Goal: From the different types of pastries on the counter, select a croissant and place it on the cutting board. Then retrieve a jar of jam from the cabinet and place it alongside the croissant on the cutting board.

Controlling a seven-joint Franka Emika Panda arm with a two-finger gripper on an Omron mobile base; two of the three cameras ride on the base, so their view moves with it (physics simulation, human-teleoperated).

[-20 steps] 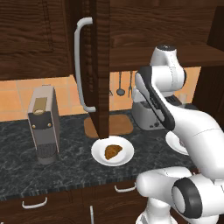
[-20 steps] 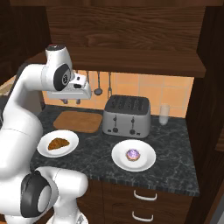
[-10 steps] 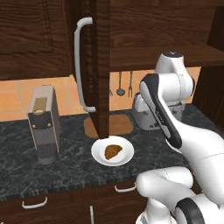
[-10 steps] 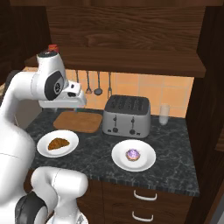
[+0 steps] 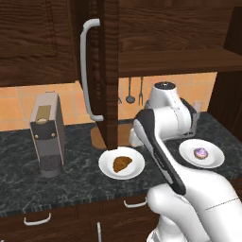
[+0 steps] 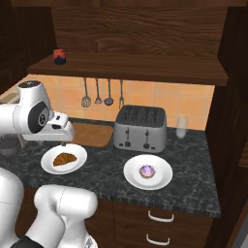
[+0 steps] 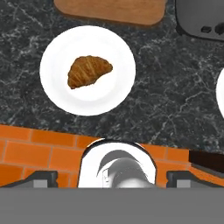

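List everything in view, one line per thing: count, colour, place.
croissant: 1, golden-brown, on left white plate
cupcake: 1, purple-frosted, on right white plate
cutting board: 1, tan, left of toaster
toaster: 1, grey, counter back
jar of jam: 1, red-topped, cabinet shelf
glass: 1, clear, right of toaster
utensils: 4, dark, hanging on wall
coffee machine: 1, grey, counter left
cabinet door: 1, dark brown, open
arm: 1, white, above croissant

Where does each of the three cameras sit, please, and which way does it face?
Left base view: behind the arm's left, facing the counter and cabinet door; the arm rises at lower right.
Right base view: behind its right, facing the toaster and jam; the arm stands at left.
Hand view: on the hand, looking down on the croissant.
All share the croissant's plate.
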